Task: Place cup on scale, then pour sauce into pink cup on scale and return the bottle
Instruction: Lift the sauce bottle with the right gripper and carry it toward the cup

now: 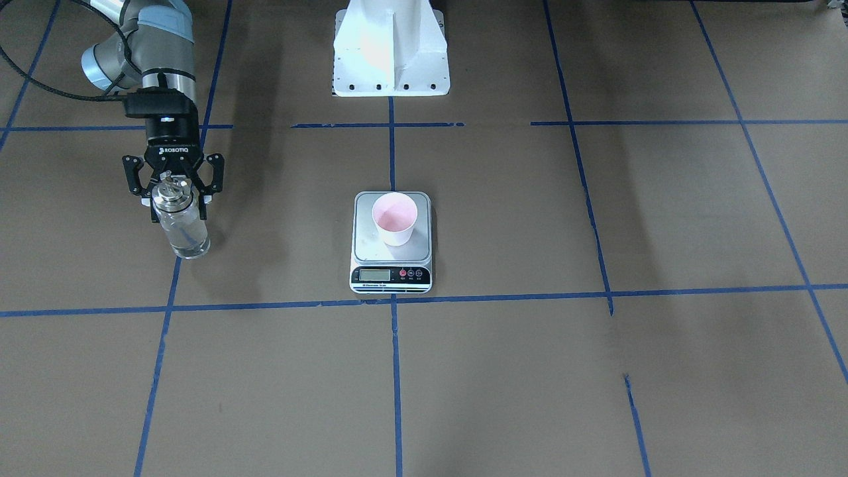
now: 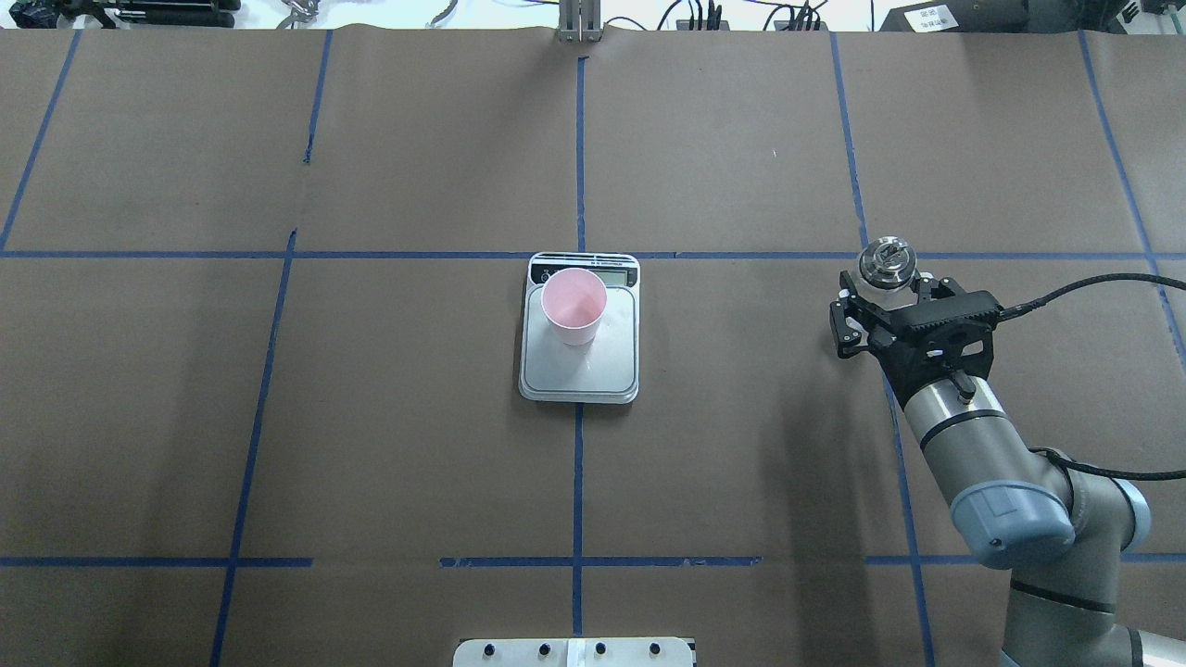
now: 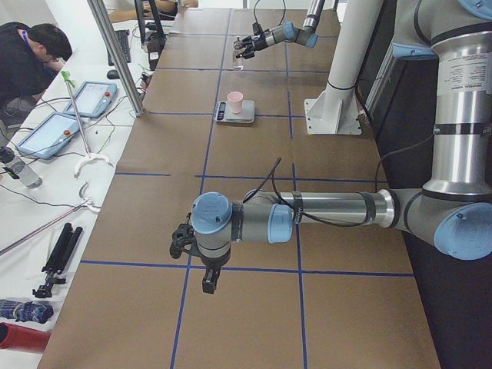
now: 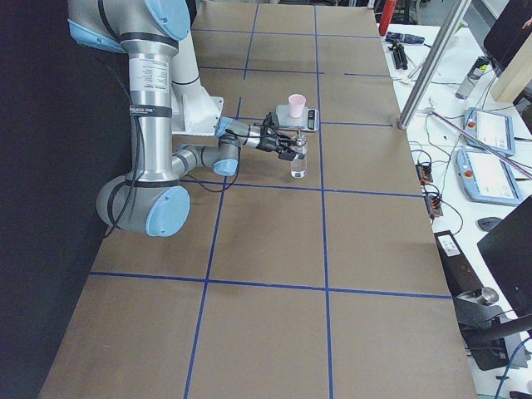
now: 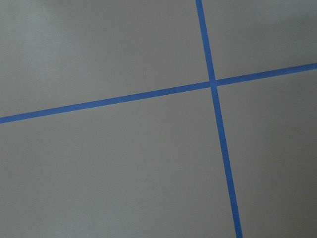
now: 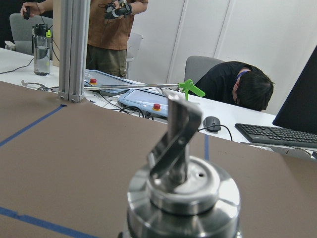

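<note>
The pink cup stands upright on the silver scale at the table's middle, also in the overhead view. The clear glass bottle with its silver pourer cap is held upright just over the table at the robot's right. My right gripper is at the bottle's upper part with a finger on each side, shut on it. The cap is large in the right wrist view. I cannot tell whether the cup holds liquid. My left gripper shows only in the exterior left view, low over bare table; I cannot tell whether it is open or closed.
The white robot base stands behind the scale. Blue tape lines divide the brown paper table cover. People, tablets and a keyboard are on the bench beyond the far edge.
</note>
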Robot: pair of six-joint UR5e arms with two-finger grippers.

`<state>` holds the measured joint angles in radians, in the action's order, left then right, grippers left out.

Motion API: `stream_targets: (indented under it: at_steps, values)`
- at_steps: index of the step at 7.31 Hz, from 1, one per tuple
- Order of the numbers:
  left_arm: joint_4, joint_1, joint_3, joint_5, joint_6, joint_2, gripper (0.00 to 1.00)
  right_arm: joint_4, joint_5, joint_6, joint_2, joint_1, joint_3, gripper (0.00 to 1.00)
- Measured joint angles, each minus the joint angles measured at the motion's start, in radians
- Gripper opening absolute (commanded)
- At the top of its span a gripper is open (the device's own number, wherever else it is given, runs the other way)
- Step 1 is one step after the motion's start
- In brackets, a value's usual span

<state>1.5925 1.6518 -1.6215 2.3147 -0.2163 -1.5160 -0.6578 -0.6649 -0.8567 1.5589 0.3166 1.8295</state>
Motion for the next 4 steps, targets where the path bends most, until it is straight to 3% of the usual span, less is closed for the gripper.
stream_targets:
  at_steps: [4]
  values:
    - [0.002, -0.001, 0.0, 0.0, 0.001, -0.001, 1.0, -0.008, 0.006, 0.162, -0.043, 0.009, 0.011, 0.0]
